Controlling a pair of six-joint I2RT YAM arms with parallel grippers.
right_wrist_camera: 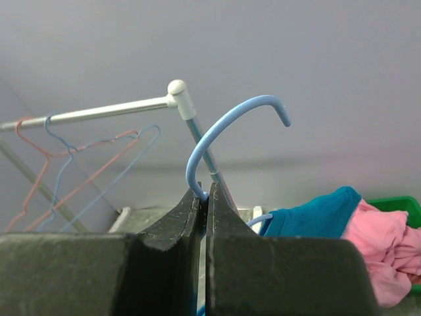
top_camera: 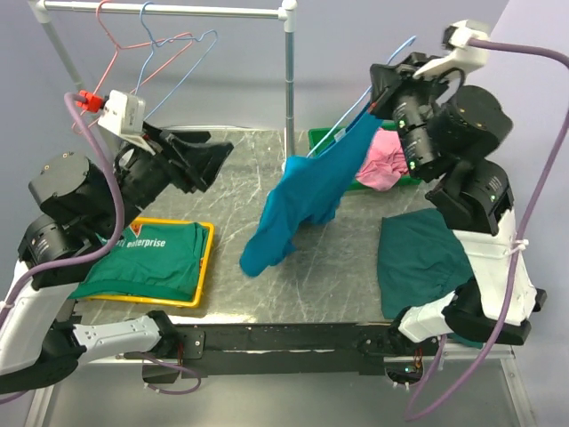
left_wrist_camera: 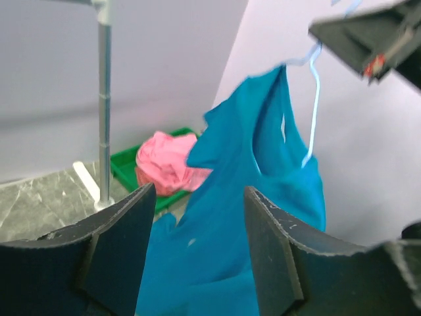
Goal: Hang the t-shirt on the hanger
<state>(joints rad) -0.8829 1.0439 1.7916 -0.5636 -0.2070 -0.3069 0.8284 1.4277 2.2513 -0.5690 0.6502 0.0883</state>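
The teal-blue t-shirt (top_camera: 302,200) hangs in the air from the light-blue wire hanger (top_camera: 391,55), its lower end near the table. My right gripper (top_camera: 380,100) is shut on the hanger's neck just below the hook (right_wrist_camera: 223,125). The shirt shows at the lower right of the right wrist view (right_wrist_camera: 316,214). In the left wrist view the shirt (left_wrist_camera: 263,197) hangs on the hanger wire (left_wrist_camera: 314,105) in front of my fingers. My left gripper (top_camera: 218,158) is open and empty, to the left of the shirt and apart from it.
A rail (top_camera: 178,11) holds a pink-red hanger (top_camera: 111,44) and a blue one (top_camera: 178,62). A yellow tray (top_camera: 206,258) holds a dark green printed shirt (top_camera: 147,258). A green bin (top_camera: 322,138) holds a pink garment (top_camera: 382,160). Another dark green shirt (top_camera: 422,258) lies at right.
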